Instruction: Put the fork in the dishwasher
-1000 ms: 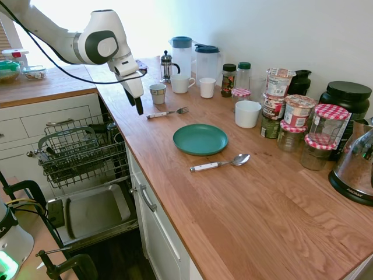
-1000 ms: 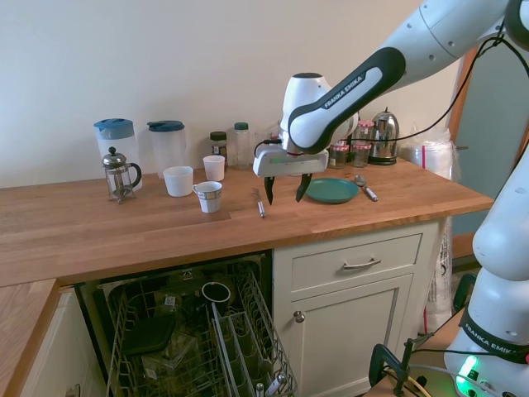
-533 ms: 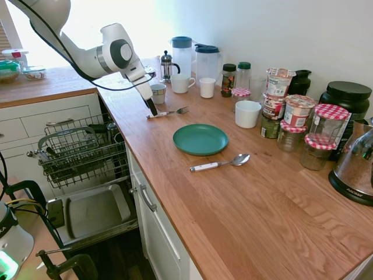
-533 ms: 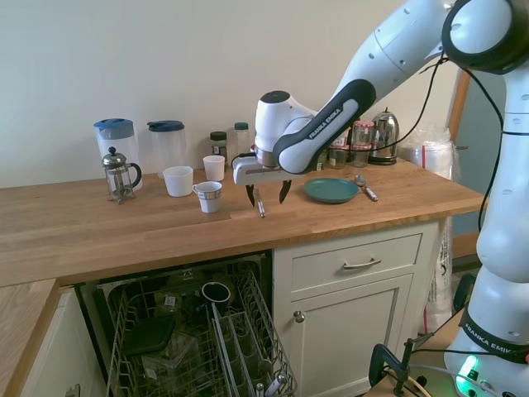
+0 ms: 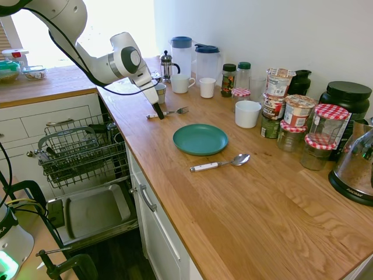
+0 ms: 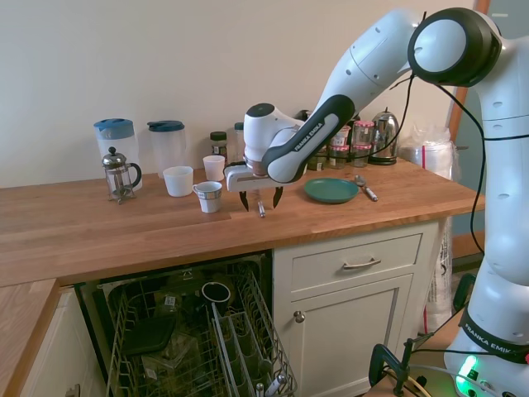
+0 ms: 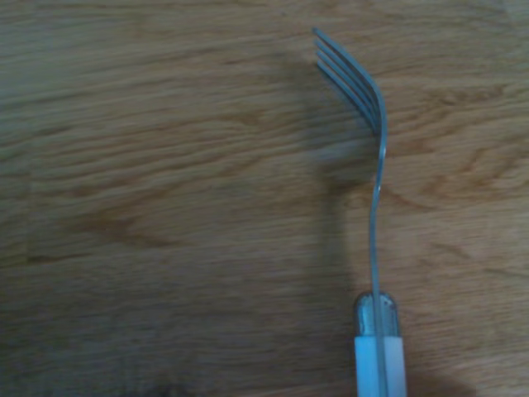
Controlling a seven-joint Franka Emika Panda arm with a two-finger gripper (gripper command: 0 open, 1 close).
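The fork (image 5: 167,112) is being shown lying flat on the wooden countertop (image 5: 245,204), near its front edge, with the white handle pointing toward the dishwasher side and the silver tines pointing toward the wall. In the wrist view the fork (image 7: 376,248) is being seen from straight above, tines far from the camera and the white handle at the near edge. The gripper (image 6: 259,201) is being held directly over the fork's handle, fingers pointing down and spread apart, one on each side of the handle; nothing is being gripped, and whether the fingertips are touching the wood cannot be told. In the first exterior view the gripper (image 5: 157,110) is being seen at the handle end of the fork.

The dishwasher (image 5: 81,169) is being shown open below the counter, left of the white cabinet drawers (image 6: 355,265), its dark wire rack (image 6: 194,339) pulled out and its grey inner door panel lowered.

A teal plate (image 5: 200,139) is being seen to the right of the fork, apart from it, and a white-handled spoon (image 5: 220,163) is lying just beyond the plate. A small striped cup (image 6: 208,196) is standing just left of the gripper. Further back a French press (image 6: 121,174), two blue-lidded jugs (image 6: 166,145) and white mugs (image 6: 178,180) are being lined up by the wall
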